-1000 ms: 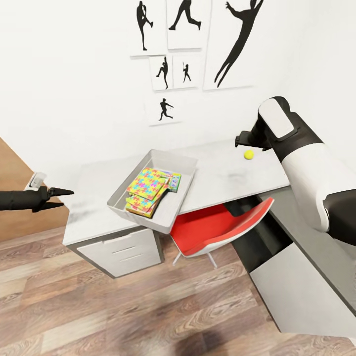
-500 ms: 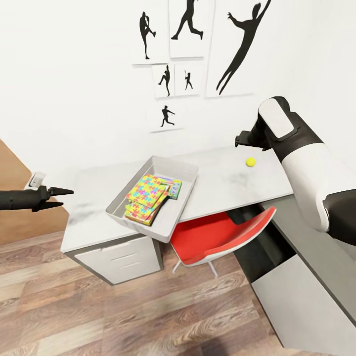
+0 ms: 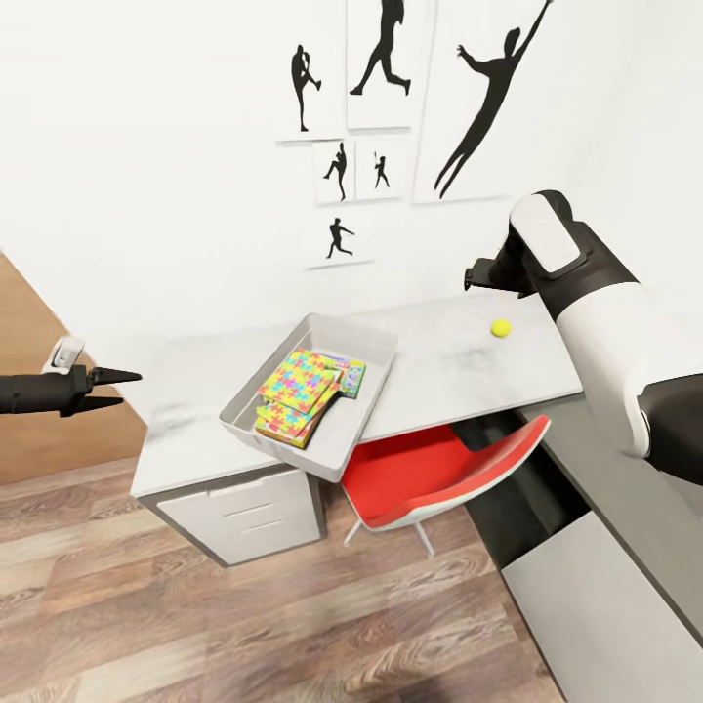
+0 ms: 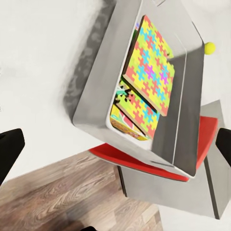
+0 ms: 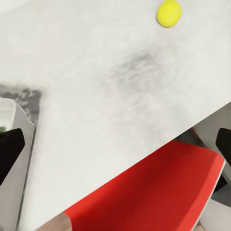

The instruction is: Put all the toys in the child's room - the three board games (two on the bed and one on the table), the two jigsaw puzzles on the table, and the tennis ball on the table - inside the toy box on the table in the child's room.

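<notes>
The light grey toy box sits at an angle on the pale table, with its front corner overhanging the edge. Inside lie two jigsaw puzzles, one overlapping the other. A printed board game peeks out beside them. The yellow tennis ball rests on the table's far right part. My left gripper hangs open to the left of the table, empty. Over the table, near the ball, my right gripper is open and empty.
A red chair is tucked under the table beside the white drawer cabinet. A lower dark grey desk runs along the right. Black athlete pictures hang on the white wall. Wood plank floor lies in front.
The whole picture has shifted, so the camera moved: table, box and ball now sit slightly further right. Both grippers keep their pose and stay open.
</notes>
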Available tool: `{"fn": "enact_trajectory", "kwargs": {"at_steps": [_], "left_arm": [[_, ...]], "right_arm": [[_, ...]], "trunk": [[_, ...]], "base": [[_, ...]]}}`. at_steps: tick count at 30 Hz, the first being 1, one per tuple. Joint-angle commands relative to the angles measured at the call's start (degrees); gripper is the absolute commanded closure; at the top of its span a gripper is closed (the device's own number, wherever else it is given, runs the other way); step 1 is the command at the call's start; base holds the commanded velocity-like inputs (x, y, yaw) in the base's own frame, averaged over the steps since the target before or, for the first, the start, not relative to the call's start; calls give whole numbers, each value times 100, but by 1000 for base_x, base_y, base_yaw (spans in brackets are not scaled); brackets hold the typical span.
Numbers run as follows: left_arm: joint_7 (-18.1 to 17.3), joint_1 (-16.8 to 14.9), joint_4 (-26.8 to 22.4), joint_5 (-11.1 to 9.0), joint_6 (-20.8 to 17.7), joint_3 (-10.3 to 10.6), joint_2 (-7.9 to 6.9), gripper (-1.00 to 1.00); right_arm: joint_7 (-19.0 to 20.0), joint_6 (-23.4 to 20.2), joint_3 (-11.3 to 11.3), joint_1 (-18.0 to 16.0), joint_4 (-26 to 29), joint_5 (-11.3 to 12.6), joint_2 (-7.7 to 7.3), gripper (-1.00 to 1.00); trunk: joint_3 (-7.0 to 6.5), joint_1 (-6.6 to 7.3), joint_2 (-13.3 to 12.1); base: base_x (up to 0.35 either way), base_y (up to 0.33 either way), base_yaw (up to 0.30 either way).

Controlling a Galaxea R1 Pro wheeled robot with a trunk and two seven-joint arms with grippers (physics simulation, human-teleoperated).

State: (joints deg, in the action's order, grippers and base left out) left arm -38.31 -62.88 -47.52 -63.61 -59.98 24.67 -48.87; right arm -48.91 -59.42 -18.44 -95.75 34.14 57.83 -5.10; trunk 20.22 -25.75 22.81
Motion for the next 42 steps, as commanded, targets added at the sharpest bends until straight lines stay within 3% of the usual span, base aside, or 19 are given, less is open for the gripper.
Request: {"fn": "enact_trajectory", "kwargs": {"at_steps": [1,23,30,35,42], "left_arm": [[-47,-14,6,16,-2,29,-6,-100],[-58,-14,-3,23,-2,85,20,-100],[-50,-14,7,75,-2,237,65,-100],[-42,-12,26,89,3,301,86,-100],[-49,-7,32,87,11,600,96,-100]], "right_arm": [[-48,-17,-43,-7,5,61,-9,-100],[-44,-19,-37,3,-19,61,-20,-100],[-25,-32,-32,28,-68,65,-64,-100],[-20,-35,-12,296,-41,62,-72,-100],[-12,-34,4,483,-33,55,-93,-100]], "trunk": [[2,-4,11],[-206,-4,11],[-272,-4,11],[-319,-4,11],[-385,-4,11]], "base": [[-29,0,64],[-3,0,64],[0,0,64],[0,0,64],[0,0,64]]}}
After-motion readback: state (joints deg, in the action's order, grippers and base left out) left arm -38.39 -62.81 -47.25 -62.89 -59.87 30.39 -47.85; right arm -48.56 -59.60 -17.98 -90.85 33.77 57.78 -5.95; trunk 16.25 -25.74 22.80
